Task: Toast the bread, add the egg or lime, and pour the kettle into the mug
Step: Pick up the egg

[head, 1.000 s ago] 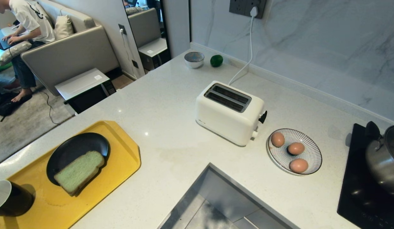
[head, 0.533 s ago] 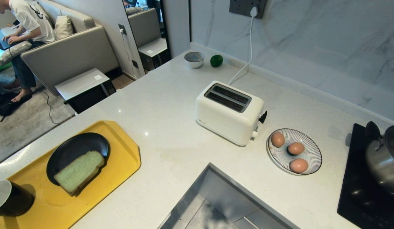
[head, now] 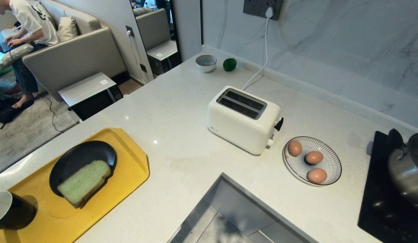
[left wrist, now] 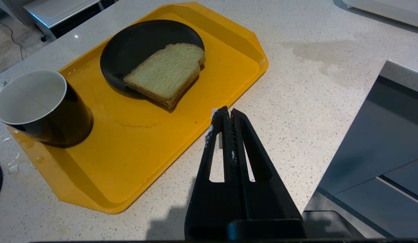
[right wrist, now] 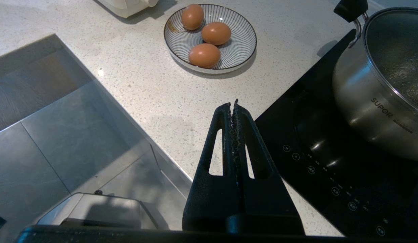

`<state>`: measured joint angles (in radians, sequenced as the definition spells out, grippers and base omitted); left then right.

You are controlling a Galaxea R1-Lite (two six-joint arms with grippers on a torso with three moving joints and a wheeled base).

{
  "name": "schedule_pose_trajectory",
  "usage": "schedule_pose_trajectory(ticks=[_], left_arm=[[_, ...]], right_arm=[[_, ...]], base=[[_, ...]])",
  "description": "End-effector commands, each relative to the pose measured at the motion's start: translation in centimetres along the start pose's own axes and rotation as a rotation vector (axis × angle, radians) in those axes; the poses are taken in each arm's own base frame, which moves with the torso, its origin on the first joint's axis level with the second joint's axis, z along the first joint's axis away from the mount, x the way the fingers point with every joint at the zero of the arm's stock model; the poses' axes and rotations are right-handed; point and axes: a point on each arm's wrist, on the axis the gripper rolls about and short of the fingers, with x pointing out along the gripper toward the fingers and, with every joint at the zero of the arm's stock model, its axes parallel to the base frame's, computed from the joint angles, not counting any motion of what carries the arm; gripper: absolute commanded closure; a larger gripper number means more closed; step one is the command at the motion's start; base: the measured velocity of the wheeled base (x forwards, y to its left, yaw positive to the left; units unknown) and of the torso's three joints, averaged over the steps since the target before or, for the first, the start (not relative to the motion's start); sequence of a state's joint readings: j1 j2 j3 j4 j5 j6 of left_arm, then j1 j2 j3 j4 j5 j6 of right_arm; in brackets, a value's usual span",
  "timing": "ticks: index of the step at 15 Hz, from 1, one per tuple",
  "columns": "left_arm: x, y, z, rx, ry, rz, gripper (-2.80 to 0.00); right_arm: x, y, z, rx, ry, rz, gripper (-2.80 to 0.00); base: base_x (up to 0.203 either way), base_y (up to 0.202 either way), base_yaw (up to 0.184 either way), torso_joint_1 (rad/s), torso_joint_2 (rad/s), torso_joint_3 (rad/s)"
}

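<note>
While both arms wait low and empty, the bread point(left wrist: 165, 72) lies nearest the left gripper point(left wrist: 223, 113).

From the toaster point(head: 243, 118), the bread sits well off toward the robot's left, flat on a black plate point(left wrist: 134, 44) in the yellow tray point(left wrist: 226, 64), its long axis running slantwise with the rounded top pointing toward the toaster. Left fingers point(left wrist: 238, 116) are pressed closed on nothing, just past the tray's near edge, aimed toward the slice. Right gripper point(right wrist: 234, 107), likewise closed and empty, hangs over the table edge near the eggs point(right wrist: 209, 35), so the left arm looks the better placed.
</note>
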<state>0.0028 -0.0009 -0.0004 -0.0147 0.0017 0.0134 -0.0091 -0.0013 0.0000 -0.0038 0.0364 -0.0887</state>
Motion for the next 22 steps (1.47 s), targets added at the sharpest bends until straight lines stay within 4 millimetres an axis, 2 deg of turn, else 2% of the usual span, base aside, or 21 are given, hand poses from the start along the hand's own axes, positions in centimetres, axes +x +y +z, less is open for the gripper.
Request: schedule_pose_trajectory(ticks=[1, 4, 7, 18, 20, 22], left_arm=[[0.0, 0.0, 0.0, -0.001, 0.001, 0.0, 0.0], [0.0, 0.0, 0.0, -0.001, 0.001, 0.0, 0.0], [0.0, 0.0, 0.0, -0.002, 0.001, 0.0, 0.0], [0.0, 0.0, 0.0, -0.002, 0.001, 0.0, 0.0], [0.0, 0.0, 0.0, -0.001, 0.001, 0.0, 0.0], [0.0, 0.0, 0.0, -0.001, 0.001, 0.0, 0.0]], right_arm=[[0.0, 0.0, 0.0, -0.002, 0.0, 0.0, 0.0], [0.0, 0.0, 0.0, 0.0, 0.0, 0.0, 0.0], [0.0, 0.0, 0.0, 0.003, 0.0, 0.0, 0.0], [0.0, 0.0, 0.0, -0.002, -0.001, 0.0, 0.0], [-0.1, 0.0, 0.5, -0.002, -0.016, 0.001, 0.0], [-0.5, -0.2, 2.7, 0.007, -0.018, 0.003, 0.0]], base=[[0.0, 0.0, 0.0, 0.0, 0.0, 0.0], [0.104, -0.016, 0.003, -0.003, 0.0, 0.002], [0.175, -0.143, 0.004, 0.019, 0.01, 0.001], [0.002, -0.006, -0.001, 0.001, 0.0, -0.001], [0.0, 0.0, 0.0, 0.0, 0.0, 0.0], [0.0, 0.0, 0.0, 0.0, 0.0, 0.0]])
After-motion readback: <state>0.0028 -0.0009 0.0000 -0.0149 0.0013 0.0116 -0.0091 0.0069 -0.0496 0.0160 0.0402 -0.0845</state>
